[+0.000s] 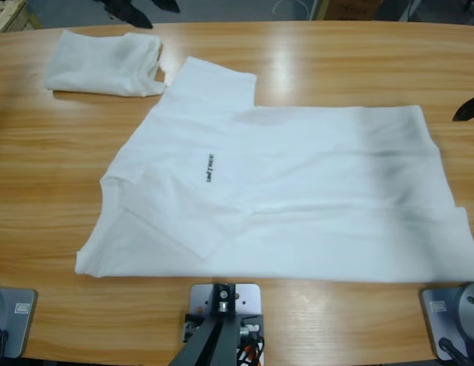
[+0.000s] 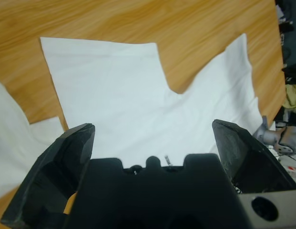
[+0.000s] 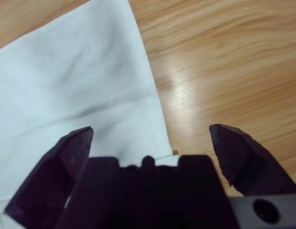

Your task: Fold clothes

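Far left of the wooden table (image 1: 61,168) lies a folded T-shirt (image 1: 103,62), a compact white bundle — that one looks finished. Just beside it to the right, nearly touching its corner, the second T-shirt (image 1: 282,198) lies across the middle of the table with the neck end to the left and the hem toward the right edge; small black lettering (image 1: 210,167) shows on the chest. Its near side appears turned in over the body, while the far sleeve (image 1: 210,85) sticks out flat — so, by my reading, the fold is only begun: the far side and the lengthwise folds are left. The left gripper (image 2: 153,136) hangs above the cloth at the sleeve end, jaws spread wide, nothing between them. The right gripper (image 3: 150,136) hovers over the shirt's straight edge where cloth meets bare wood, jaws likewise parted and empty. Neither touches the fabric.
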You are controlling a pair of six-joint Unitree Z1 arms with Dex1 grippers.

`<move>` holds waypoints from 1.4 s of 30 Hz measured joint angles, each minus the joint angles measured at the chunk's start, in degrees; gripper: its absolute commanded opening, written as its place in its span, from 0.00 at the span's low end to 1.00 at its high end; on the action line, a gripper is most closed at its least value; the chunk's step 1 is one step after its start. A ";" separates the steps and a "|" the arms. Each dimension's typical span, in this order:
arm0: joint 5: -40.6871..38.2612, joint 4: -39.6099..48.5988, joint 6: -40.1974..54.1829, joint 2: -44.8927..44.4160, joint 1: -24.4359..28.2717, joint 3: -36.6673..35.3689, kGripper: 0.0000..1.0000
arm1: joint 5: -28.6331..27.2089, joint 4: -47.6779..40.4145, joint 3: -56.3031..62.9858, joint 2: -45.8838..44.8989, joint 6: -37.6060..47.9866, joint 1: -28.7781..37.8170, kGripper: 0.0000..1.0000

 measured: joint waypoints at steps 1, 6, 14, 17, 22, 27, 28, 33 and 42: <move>0.00 0.00 0.00 1.28 -0.06 -0.84 0.96 | 0.00 -0.13 0.00 0.31 -0.03 0.00 1.00; 1.98 -0.01 -0.68 6.60 -0.97 -2.34 0.96 | -0.12 -0.61 0.00 1.85 -0.04 0.00 1.00; 7.89 -0.01 -5.61 14.02 -2.58 -12.41 0.95 | -0.58 -1.77 0.01 3.82 -0.04 0.01 1.00; 8.98 0.08 -6.23 16.15 -3.24 -15.78 0.95 | -0.95 -2.10 0.02 4.26 -0.04 0.01 1.00; 10.63 1.09 -6.40 18.67 -3.32 -17.44 0.95 | -1.23 -2.75 0.04 4.95 -0.04 0.01 1.00; 16.49 4.45 -7.29 20.29 -3.97 -22.15 0.95 | -1.24 -2.95 0.09 5.95 -0.04 0.01 1.00; 17.96 5.65 -7.38 20.97 -4.46 -23.97 0.95 | -1.24 -2.99 0.14 6.02 -0.04 0.01 1.00; 22.77 11.69 -7.40 24.81 -7.40 -31.78 0.97 | -1.24 -3.33 0.28 6.13 -0.04 0.01 1.00; 29.76 18.76 -8.08 27.51 -8.90 -34.29 0.90 | -1.24 -3.63 0.29 6.13 -0.04 0.01 1.00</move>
